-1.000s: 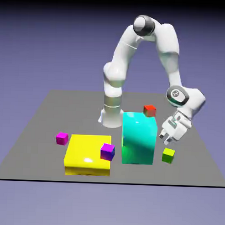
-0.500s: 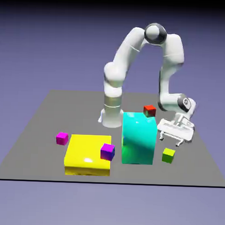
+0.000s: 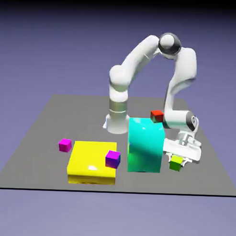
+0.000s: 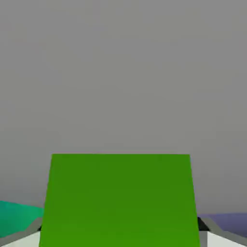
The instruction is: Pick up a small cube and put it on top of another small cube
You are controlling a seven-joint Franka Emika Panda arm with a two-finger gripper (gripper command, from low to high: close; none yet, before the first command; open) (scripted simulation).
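Standing farthest toward the exterior view's left, the pink cube (image 3: 65,145) sits on the dark grey tabletop (image 3: 37,165), a little way from the yellow block (image 3: 93,160). That block is low, broad and glossy, with a bright highlight near its front edge. The purple cube (image 3: 112,159) comes next, overlapping the block's right-hand side in this view; whether the two touch, I cannot tell. Farther back is the foot of the white arm (image 3: 176,83), which rises, bends over at the top and comes down on the exterior view's right. The teal block (image 3: 145,145) stands right of the purple cube, taller than the yellow block and with a rounded, shiny face. The red cube (image 3: 157,116) shows at the teal block's upper right corner; the view does not settle whether it rests on the block or lies behind it. Rightmost of the cubes is the green cube (image 3: 176,163), low by the tabletop and apart from the teal block, with the jaws closed on it.

In the hand view, the green cube fills the bottom middle, its near face broad and flat, gripped between the grey fingertips (image 4: 219,231). A bit of the teal block appears in the lower left corner, with plain grey tabletop above and a blue-violet strip of backdrop (image 4: 229,223) at the lower right.
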